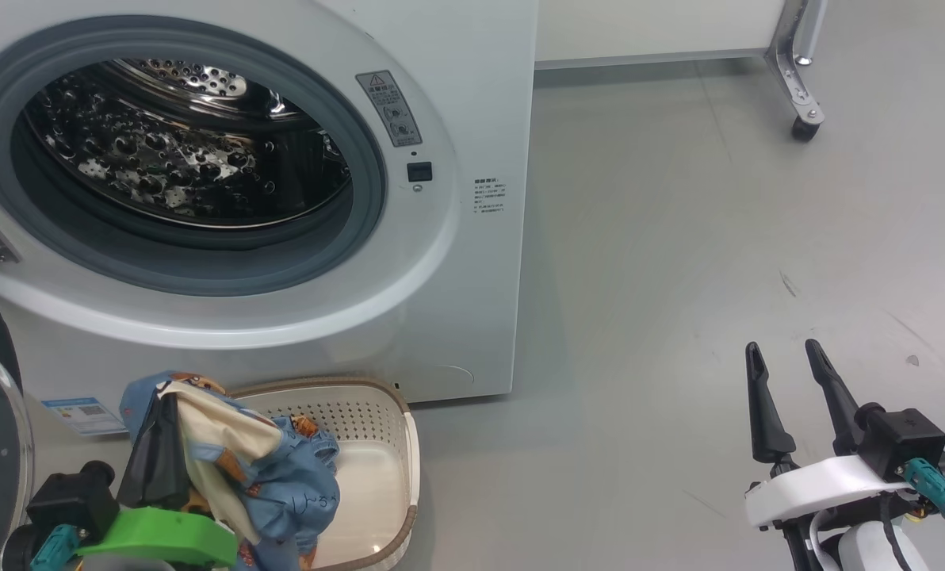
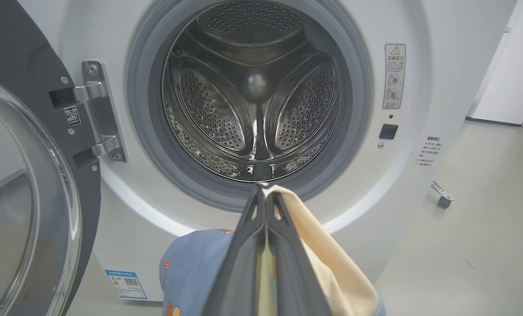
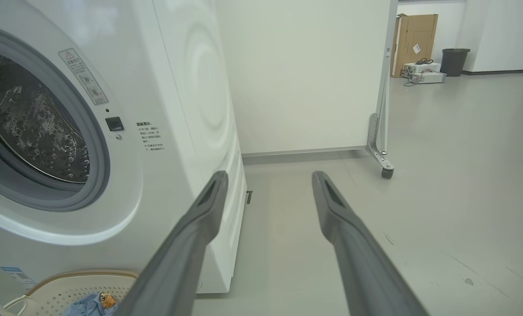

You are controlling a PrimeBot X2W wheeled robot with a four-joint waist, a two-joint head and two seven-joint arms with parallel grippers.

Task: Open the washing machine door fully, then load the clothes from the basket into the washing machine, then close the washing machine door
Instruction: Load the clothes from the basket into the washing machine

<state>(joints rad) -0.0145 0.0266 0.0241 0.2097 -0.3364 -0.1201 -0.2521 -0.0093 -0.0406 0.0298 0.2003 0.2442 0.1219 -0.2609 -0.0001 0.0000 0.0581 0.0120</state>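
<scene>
Clothes [image 1: 298, 476] are clamped in your left fingers [image 2: 248, 237] over the basket [image 1: 361, 420], facing the open washer [image 1: 472, 95]; your right fingers [image 1: 762, 404] stand apart.

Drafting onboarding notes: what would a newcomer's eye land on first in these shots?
The steel drum of the washing machine gapes, upper left in the head view, with the washing machine door swung open at its left. Then the left gripper, shut on the clothes, a blue and cream bundle over the basket at the machine's foot. The right gripper stands open above the floor, lower right.
</scene>
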